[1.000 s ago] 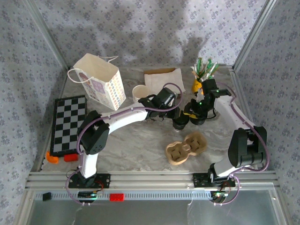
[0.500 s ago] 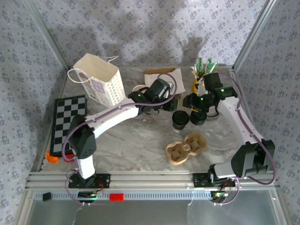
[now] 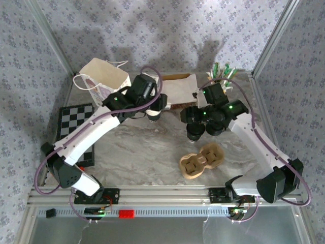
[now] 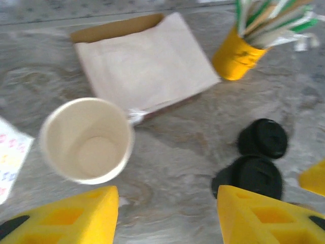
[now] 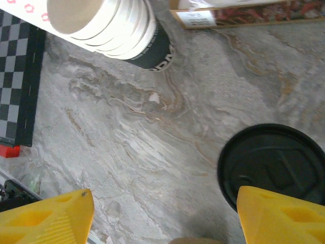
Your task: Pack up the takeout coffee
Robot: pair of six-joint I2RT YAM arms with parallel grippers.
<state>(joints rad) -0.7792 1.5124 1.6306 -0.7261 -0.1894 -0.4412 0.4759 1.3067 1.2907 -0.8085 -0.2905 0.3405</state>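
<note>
The takeout coffee cup (image 4: 86,140) is in a stack of white paper cups standing upright and empty on the marble table, with a dark band round its base (image 5: 155,51). My left gripper (image 4: 167,218) hangs above the table just right of the cups. It is open, with bare marble between its yellow fingers (image 4: 66,213). My right gripper (image 5: 165,218) is open too and holds nothing. It hovers over bare table, with the cups (image 5: 117,30) ahead of it to the left. A black lid (image 5: 274,162) lies under its right finger (image 5: 282,213).
Two black-lidded cups (image 3: 195,131) (image 3: 216,127) stand mid-table. Behind them are a yellow cup of sticks (image 4: 238,56) and a flat stack of napkins (image 4: 147,66). A paper bag (image 3: 106,86) and checkerboard (image 3: 76,132) are at left, and a cardboard cup carrier (image 3: 201,161) lies nearer the front.
The left arm has swung left and towards the back, away from the black-lidded cups. The left gripper has come over beside the white cups. Both grippers have opened wider.
</note>
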